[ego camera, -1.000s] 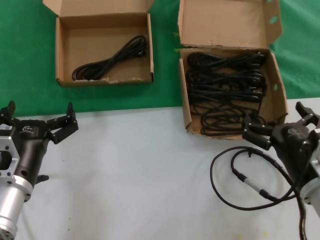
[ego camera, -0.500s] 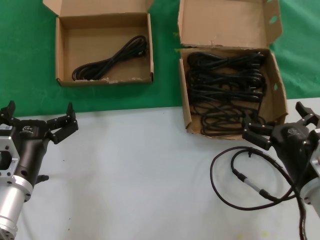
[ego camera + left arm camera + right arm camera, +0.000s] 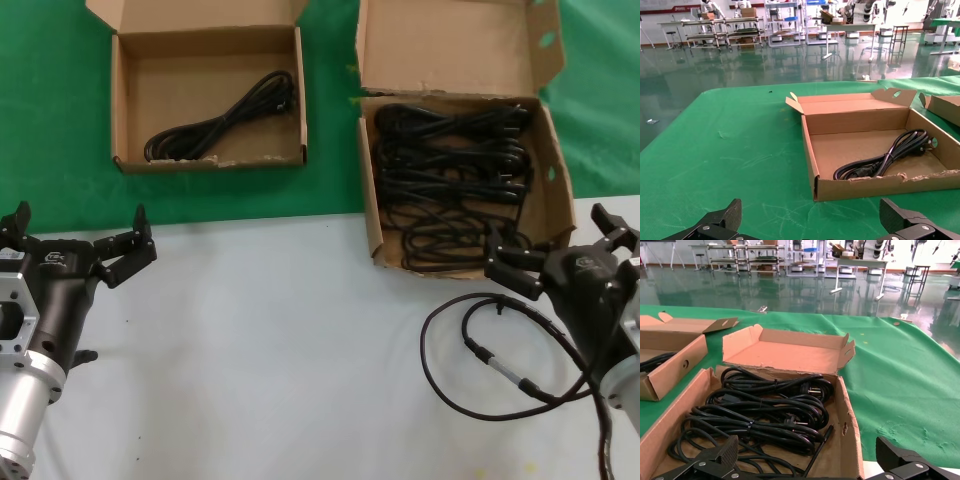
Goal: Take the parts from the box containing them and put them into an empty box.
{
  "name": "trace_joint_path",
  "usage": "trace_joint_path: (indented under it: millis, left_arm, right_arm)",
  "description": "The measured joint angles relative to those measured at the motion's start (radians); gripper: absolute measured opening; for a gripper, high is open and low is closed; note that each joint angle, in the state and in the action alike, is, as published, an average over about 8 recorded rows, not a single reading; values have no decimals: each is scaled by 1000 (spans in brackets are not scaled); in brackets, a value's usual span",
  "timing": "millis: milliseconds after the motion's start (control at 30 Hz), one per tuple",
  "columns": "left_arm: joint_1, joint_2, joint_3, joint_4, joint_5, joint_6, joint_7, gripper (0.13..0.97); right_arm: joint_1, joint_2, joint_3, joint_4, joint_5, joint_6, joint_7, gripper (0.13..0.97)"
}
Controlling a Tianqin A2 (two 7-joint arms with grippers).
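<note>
The larger cardboard box [image 3: 367,200], its lid flap dotted with green, stands at the back right and holds several looped black power cords [image 3: 450,185]. My right gripper [image 3: 555,240] hovers open just in front of its near right corner; the right wrist view looks over the cords [image 3: 770,410] and box wall [image 3: 850,435] between the open fingers of this gripper [image 3: 807,460]. The smaller shallow box [image 3: 170,85] at the back left holds one cord [image 3: 225,122]. My left gripper [image 3: 78,230] waits open at the near left, facing that box [image 3: 875,187] and its cord [image 3: 890,157].
A thin black looping wire with a silver connector [image 3: 490,352] lies on the white table [image 3: 280,340] beside my right arm. The smaller box rests on green cloth [image 3: 50,120] behind the white surface, the larger one partly on each. A gap of green cloth separates the two boxes.
</note>
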Motion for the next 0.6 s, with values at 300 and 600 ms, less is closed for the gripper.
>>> trace_joint_path:
  millis: [300, 600]
  left_arm:
    - [0, 0, 0, 0, 0, 0, 0, 966]
    - [0, 0, 0, 0, 0, 0, 0, 966]
  right_arm:
    - [0, 0, 0, 0, 0, 0, 0, 966]
    - [0, 0, 0, 0, 0, 0, 0, 966]
